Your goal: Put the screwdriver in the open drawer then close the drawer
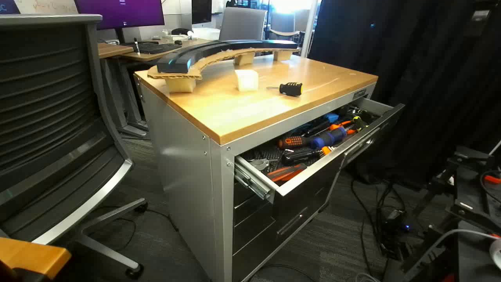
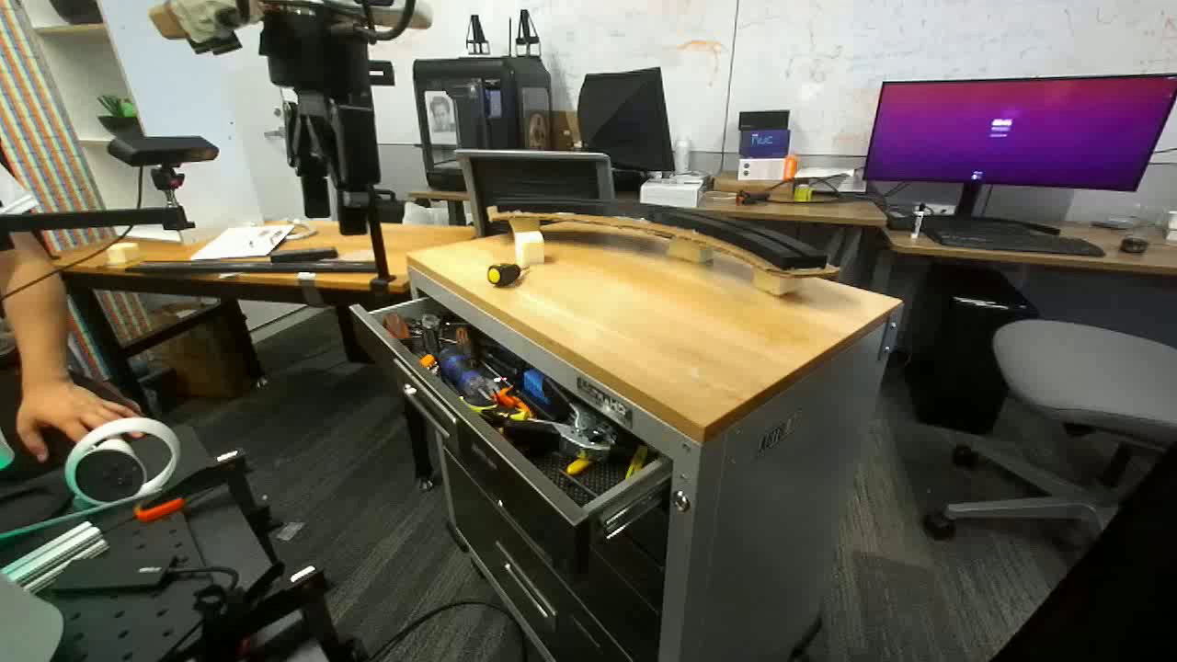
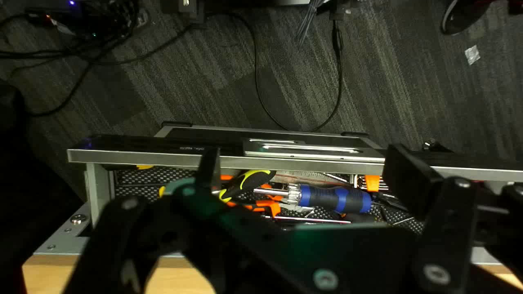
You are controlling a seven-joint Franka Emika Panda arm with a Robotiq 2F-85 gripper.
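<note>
The screwdriver [image 1: 291, 89], stubby and black with a yellow end, lies on the wooden cabinet top near the open drawer's side; it also shows in an exterior view [image 2: 503, 274] beside a pale foam block. It is out of the wrist view. The drawer [image 1: 313, 168] is the cabinet's topmost and stands pulled out, holding several tools; its front shows in an exterior view [image 2: 497, 469] and its rim in the wrist view [image 3: 163, 158]. My gripper [image 2: 334, 216] hangs in the air, pointing down, apart from the screwdriver. In the wrist view its fingers [image 3: 304, 167] are wide apart with nothing held.
A curved black strip [image 2: 644, 216] on cardboard and foam blocks stands on the cabinet top [image 2: 680, 340]. A loose foam block [image 1: 247, 80] is by the screwdriver. A blue-and-black tool [image 3: 335, 199] lies in the drawer. A chair [image 1: 51, 117] stands beside the cabinet.
</note>
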